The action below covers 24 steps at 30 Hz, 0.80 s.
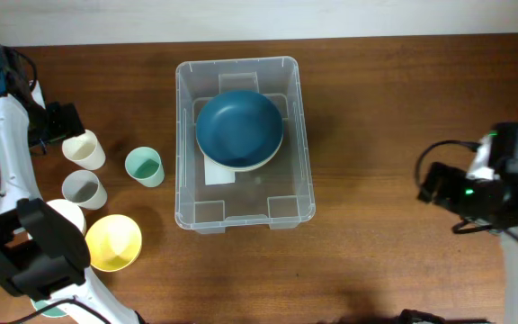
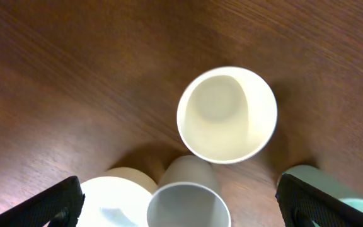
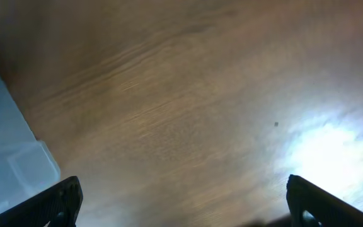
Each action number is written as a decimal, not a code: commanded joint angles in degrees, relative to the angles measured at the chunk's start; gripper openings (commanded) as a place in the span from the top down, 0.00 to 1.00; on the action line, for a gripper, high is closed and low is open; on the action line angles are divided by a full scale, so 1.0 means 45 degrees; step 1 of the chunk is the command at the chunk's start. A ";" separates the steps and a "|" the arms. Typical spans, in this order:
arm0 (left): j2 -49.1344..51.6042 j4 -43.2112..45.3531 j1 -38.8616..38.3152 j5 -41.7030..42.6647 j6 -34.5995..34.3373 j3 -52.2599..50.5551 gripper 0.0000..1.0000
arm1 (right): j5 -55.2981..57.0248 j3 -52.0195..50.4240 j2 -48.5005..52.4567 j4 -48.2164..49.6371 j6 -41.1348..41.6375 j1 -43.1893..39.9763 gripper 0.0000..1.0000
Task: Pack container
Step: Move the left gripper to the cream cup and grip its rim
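Located the container (image 1: 300,171) at table centre, holding a blue bowl (image 1: 239,126) nested on a pale bowl (image 1: 250,166) toward its 12 o'clock end. Judged packing partly done. Counted, unpacked at 9 o'clock of the bin: a cream cup (image 2: 227,115), a grey cup (image 2: 186,205), two green cups (image 1: 144,166), a white cup (image 2: 115,202) and a yellow bowl (image 1: 113,241).

Found the left gripper (image 2: 178,208) spread wide above the cream cup, gripping nothing. Found the right gripper (image 3: 181,202) likewise released over bare wood at 3 o'clock.

Judged next move: lower over one cup, centre on its rim, clench without nudging close-set neighbours.

Noted a dark wood-grain table (image 1: 376,90) with a glare patch. Noted a pale strip along the 12 o'clock edge, possibly wall.
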 commanded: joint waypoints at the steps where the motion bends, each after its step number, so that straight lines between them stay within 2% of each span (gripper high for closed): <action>1: 0.0287 0.0296 -0.0005 -0.0291 0.0665 0.0282 0.00 | -0.1404 -0.0019 0.0665 -0.0097 0.0092 -0.1413 0.01; 9: 0.0631 0.0748 0.0010 -0.0296 0.2166 0.0262 0.01 | -0.1399 -0.0024 0.1836 -0.0151 0.0092 -0.1685 0.01; 20: 0.2181 0.1088 0.0209 -0.0262 0.2225 0.0000 0.01 | -0.1384 -0.0019 0.2098 -0.0151 -0.0151 -0.1685 0.01; 24: 0.3002 0.1360 0.0427 0.0393 0.2225 -0.0005 0.01 | -0.1345 -0.0019 0.2098 -0.0189 -0.0155 -0.1685 0.01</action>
